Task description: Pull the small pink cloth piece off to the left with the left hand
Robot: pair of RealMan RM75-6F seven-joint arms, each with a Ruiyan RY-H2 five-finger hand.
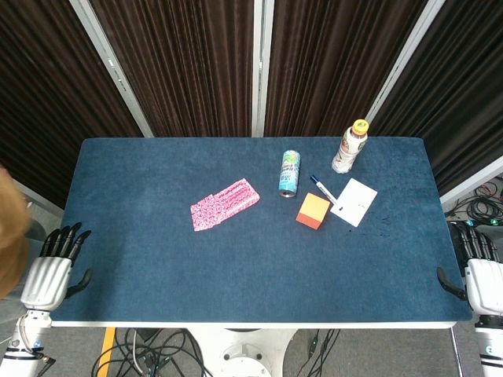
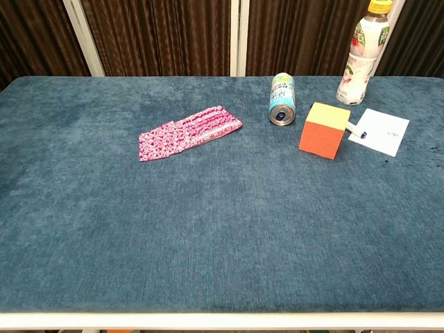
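Observation:
The small pink patterned cloth (image 1: 224, 204) lies flat on the blue table, left of centre; in the chest view the cloth (image 2: 189, 132) sits in the far left-middle. My left hand (image 1: 53, 265) hangs off the table's left edge near the front corner, fingers straight and apart, holding nothing, far from the cloth. My right hand (image 1: 481, 271) is off the right edge near the front corner, also empty with fingers extended. Neither hand shows in the chest view.
A can (image 1: 290, 173) lies on its side right of the cloth. An orange and yellow cube (image 1: 313, 210), a pen (image 1: 322, 188), a white card (image 1: 354, 201) and an upright bottle (image 1: 350, 147) stand at the right back. Dark curtains hang behind.

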